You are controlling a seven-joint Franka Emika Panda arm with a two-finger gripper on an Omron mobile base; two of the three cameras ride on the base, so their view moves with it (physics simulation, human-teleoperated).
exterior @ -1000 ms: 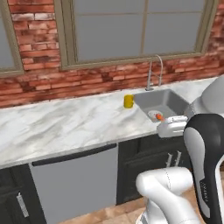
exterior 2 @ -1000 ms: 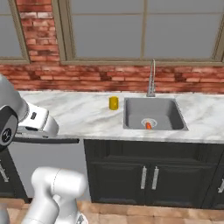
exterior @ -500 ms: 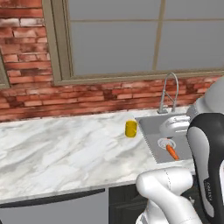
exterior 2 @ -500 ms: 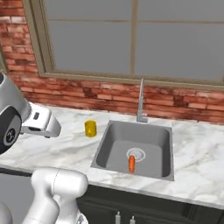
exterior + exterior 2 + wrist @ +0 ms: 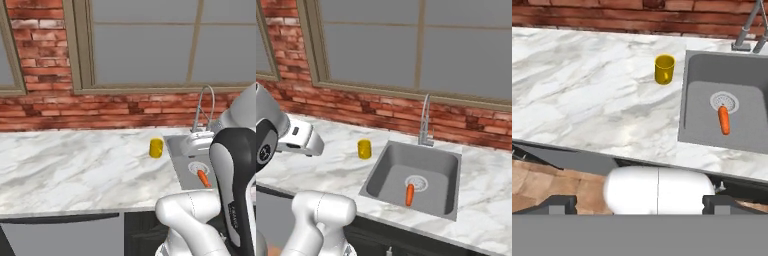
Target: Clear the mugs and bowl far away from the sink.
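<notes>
One yellow mug [image 5: 156, 148] stands on the marble counter [image 5: 75, 170] — the single mug in sight. One sink [image 5: 416, 177], with one round drain [image 5: 417, 183] and one curved faucet [image 5: 425, 121] behind it. One carrot [image 5: 410, 194] lies in the basin. One brick wall [image 5: 100, 112] runs along the back. The windows above it are harder to count — at least two framed openings [image 5: 145, 45], possibly more past the edges.

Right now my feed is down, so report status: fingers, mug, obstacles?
Fingers open, holding nothing. Plain yellow mug upright on marble counter, left of steel sink. Orange carrot lies by the drain.
</notes>
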